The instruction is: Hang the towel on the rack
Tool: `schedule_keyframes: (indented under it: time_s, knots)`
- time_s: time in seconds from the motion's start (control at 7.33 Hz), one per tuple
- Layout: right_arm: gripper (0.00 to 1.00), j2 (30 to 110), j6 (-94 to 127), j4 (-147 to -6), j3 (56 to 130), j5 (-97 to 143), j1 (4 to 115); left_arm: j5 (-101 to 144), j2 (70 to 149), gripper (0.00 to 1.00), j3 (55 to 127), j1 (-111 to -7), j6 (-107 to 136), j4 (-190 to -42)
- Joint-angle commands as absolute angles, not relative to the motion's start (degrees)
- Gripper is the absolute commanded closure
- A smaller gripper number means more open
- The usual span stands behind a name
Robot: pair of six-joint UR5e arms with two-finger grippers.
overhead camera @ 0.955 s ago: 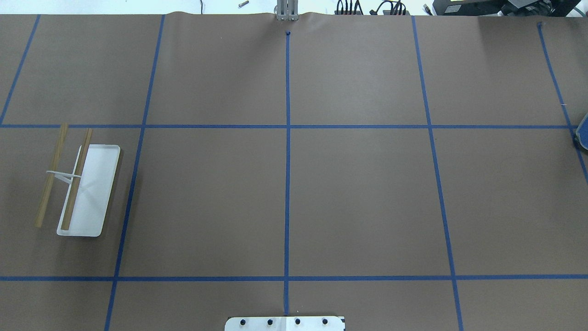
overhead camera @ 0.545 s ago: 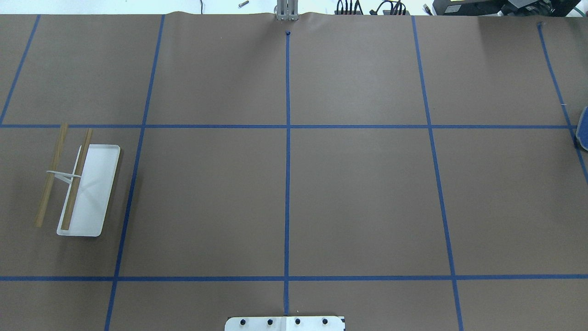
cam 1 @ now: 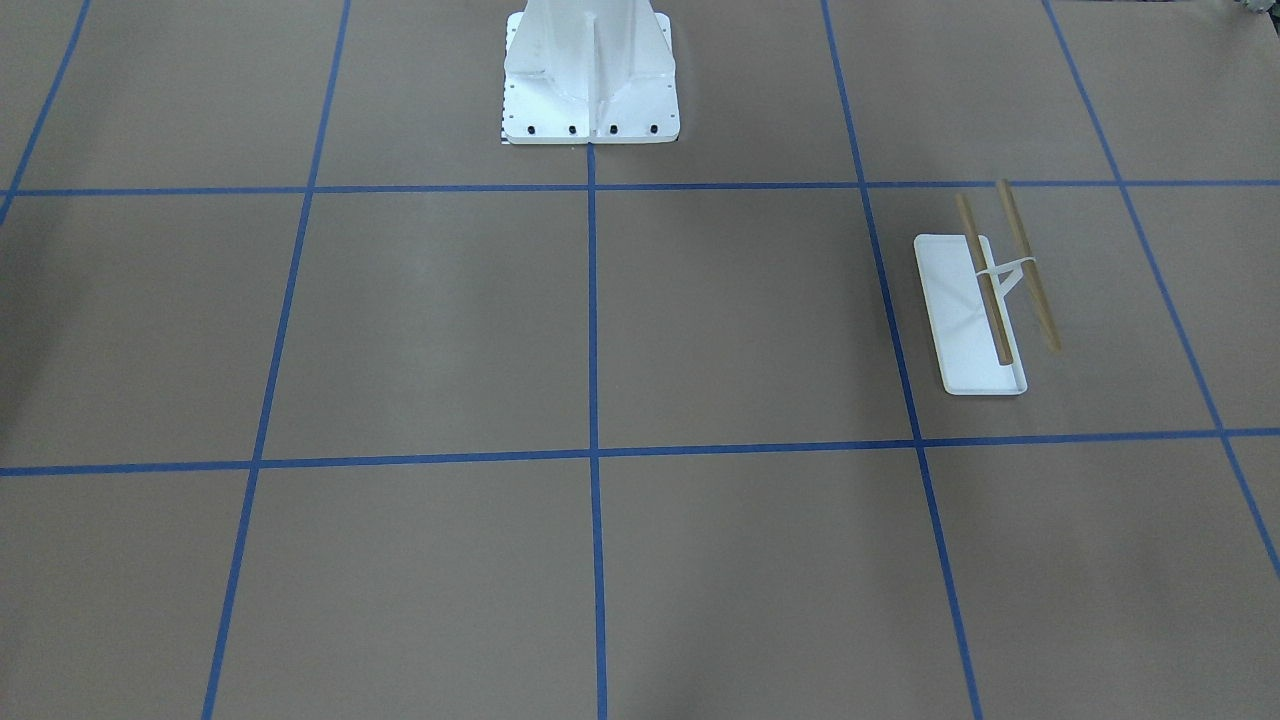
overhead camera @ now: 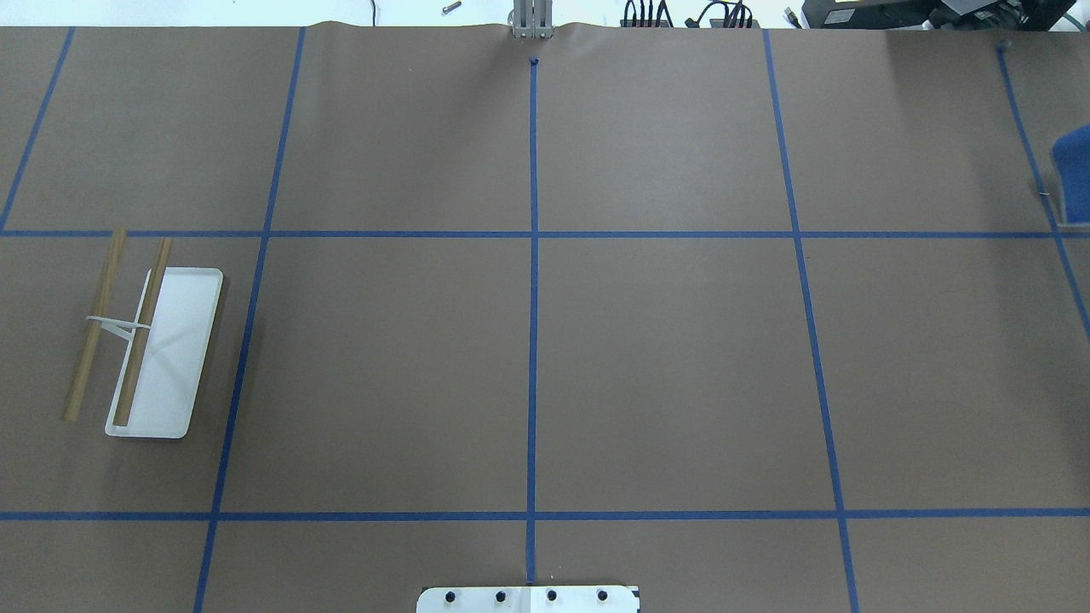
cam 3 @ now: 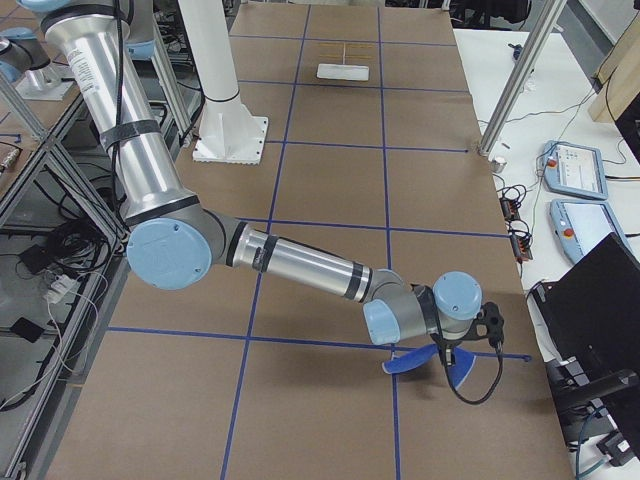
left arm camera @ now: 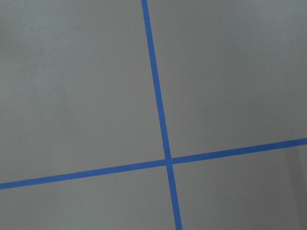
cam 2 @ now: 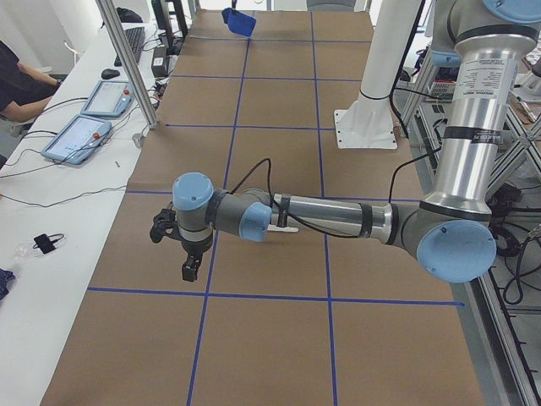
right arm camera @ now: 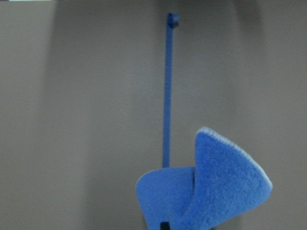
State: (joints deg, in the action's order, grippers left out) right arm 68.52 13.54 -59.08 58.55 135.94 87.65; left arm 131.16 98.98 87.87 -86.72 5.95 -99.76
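Note:
The rack (overhead camera: 145, 340) stands on the table's left side, a white tray base with two tan rods; it also shows in the front-facing view (cam 1: 985, 300) and far off in the right view (cam 3: 343, 60). The blue towel (right arm camera: 216, 187) hangs folded close under my right wrist camera. It shows at the overhead view's right edge (overhead camera: 1075, 174) and far off in the left view (cam 2: 240, 22). My right gripper (cam 3: 447, 350) holds the towel (cam 3: 425, 362) well above the table. My left gripper (cam 2: 188, 266) hovers over bare table near the rack; I cannot tell whether it is open or shut.
The large white bolted pedestal (cam 1: 590, 70) stands at the robot's side of the table, middle. Blue tape lines (overhead camera: 533, 340) divide the brown table into squares. A side table with tablets (cam 2: 84, 135) and a post (cam 2: 127, 63) runs along the far edge.
The towel at the overhead view's right edge has moved toward the far side of the table and shows more. The rack has not moved.

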Motion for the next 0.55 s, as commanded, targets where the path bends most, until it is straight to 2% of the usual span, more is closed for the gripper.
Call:
schedule_keyframes:
  time_s: [0.0, 0.41]
  knots:
    - [1.0, 69.69, 13.45, -68.95, 76.11, 135.79, 83.26, 134.35, 102.29, 0.02, 87.72, -85.62, 12.63, -99.49]
    - [1.0, 70.66, 13.97, -79.79, 100.13, 131.87, 72.64, 135.61, 108.78, 0.02, 87.71, -79.13, 26.3, -99.4]
